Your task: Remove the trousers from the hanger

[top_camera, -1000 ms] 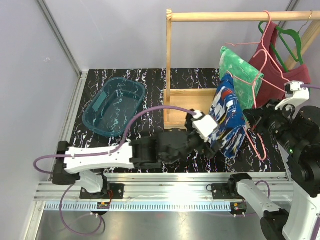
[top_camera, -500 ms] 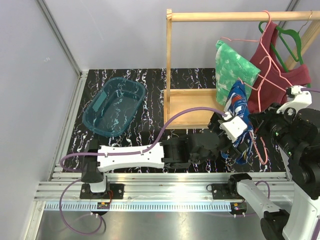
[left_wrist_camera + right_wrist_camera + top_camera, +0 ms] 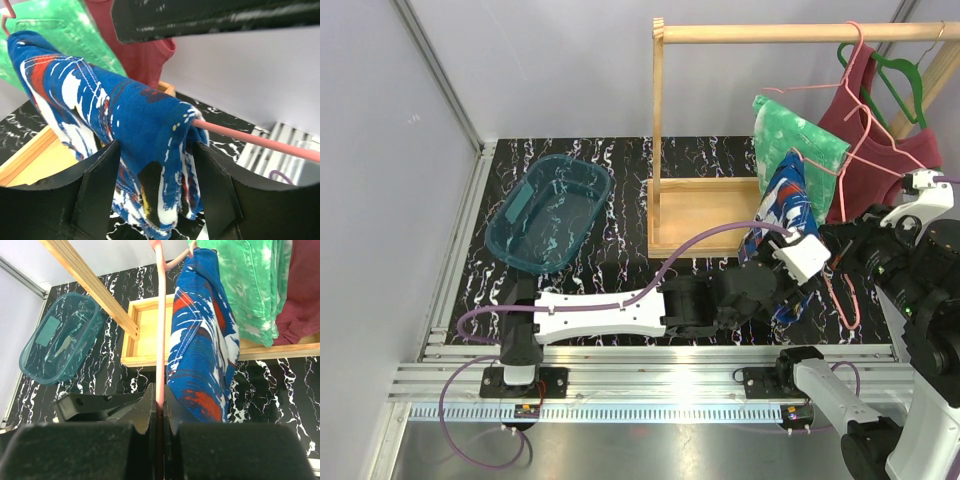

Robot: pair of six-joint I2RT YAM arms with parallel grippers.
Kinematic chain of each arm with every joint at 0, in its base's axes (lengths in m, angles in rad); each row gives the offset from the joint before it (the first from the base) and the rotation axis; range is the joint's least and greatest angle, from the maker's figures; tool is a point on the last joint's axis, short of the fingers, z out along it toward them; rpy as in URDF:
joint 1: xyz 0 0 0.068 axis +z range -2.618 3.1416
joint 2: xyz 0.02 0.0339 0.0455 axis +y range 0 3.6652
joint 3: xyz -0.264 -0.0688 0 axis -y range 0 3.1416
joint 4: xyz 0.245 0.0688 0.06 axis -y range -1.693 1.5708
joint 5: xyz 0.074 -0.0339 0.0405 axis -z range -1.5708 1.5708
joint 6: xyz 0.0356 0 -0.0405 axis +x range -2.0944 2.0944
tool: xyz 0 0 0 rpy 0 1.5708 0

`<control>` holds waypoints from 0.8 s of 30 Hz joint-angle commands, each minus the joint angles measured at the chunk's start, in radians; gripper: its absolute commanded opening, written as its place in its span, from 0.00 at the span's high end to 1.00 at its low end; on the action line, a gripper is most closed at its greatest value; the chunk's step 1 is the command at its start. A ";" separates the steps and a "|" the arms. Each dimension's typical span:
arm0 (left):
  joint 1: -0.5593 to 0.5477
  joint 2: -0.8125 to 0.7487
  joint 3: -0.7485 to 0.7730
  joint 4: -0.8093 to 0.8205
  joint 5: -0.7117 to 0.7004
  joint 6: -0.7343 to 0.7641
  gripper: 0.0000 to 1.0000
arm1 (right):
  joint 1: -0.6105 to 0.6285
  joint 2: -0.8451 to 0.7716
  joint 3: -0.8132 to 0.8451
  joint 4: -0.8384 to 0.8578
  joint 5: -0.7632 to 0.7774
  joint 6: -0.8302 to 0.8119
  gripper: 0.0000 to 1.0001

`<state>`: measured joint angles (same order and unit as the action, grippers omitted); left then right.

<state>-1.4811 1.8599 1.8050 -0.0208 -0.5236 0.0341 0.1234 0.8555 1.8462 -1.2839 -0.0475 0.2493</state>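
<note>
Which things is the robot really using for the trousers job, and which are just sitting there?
For the job: blue trousers, pink hanger, left fingers, right fingers.
Just there: green trousers, dark red tank top, teal tub, wooden rack.

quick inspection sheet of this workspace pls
surface: black marbled table, wooden rack on it
job's things: blue trousers draped over pink hanger
clutter: green trousers hanging behind; teal bin; red tank top
grippers: left gripper open, straddling blue trousers; right gripper shut on pink hanger
cables: purple cable on left arm
surroundings: grey walls
</note>
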 commanded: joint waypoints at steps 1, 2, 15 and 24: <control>-0.005 0.018 0.066 0.024 -0.072 0.030 0.37 | -0.002 -0.012 0.050 0.202 -0.029 0.005 1.00; -0.005 0.025 0.074 0.024 -0.091 0.039 0.38 | -0.004 -0.012 0.050 0.207 -0.031 0.004 1.00; -0.005 0.039 0.127 0.059 -0.303 0.092 0.83 | -0.016 -0.055 -0.016 0.265 -0.140 0.041 1.00; -0.005 -0.205 -0.104 0.332 -0.458 0.159 1.00 | -0.016 -0.124 -0.323 0.379 -0.172 0.073 1.00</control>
<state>-1.4937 1.8099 1.7107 0.0681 -0.8539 0.1513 0.1104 0.7525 1.5887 -1.0691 -0.1860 0.3080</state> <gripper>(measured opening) 0.053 0.043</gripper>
